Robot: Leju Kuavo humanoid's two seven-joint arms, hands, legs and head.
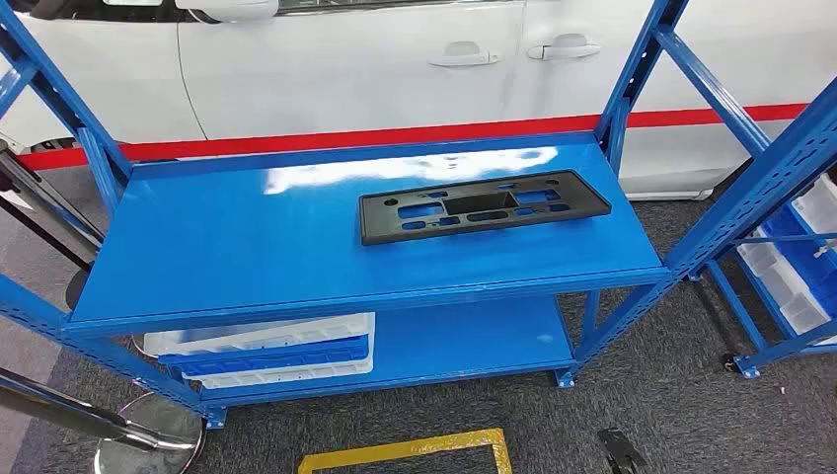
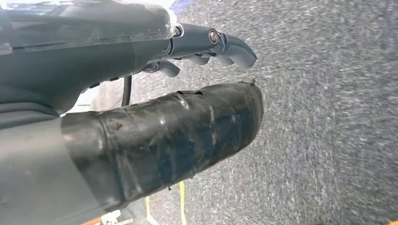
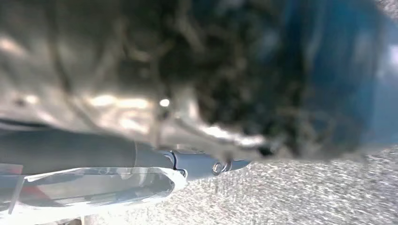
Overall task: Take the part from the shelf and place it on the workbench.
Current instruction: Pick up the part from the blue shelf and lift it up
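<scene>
Left hand (image 2: 187, 79) hangs over grey carpet (image 2: 328, 117) in its wrist view, holding nothing: the thick thumb, wrapped in black tape, juts forward, and the darker fingers (image 2: 225, 47) reach out beside it with a clear gap between, so the hand is released. Right hand (image 3: 202, 164) appears in its own wrist view as a grey finger pointing out over the same speckled carpet, with a blurred dark and blue mass close against the camera above it; whether this hand is clenched or released I cannot tell, and nothing can be made out in its grasp. From the head view, the part (image 1: 484, 205), a flat black plastic panel with several rectangular cut-outs, lies on the upper blue shelf (image 1: 247, 247), toward the shelf's right half and back edge, slightly skewed to the shelf front. On the lower level of the same rack sit white and blue bins (image 1: 266, 351), stacked at the left end. Behind the rack stands a white car (image 1: 395, 69) with a red barrier belt stretched in front of its lower doors. Yellow tape (image 1: 405, 452) marks a rectangle on the carpet in front, and a second blue rack (image 1: 780, 197) with white bins stands to the right.
</scene>
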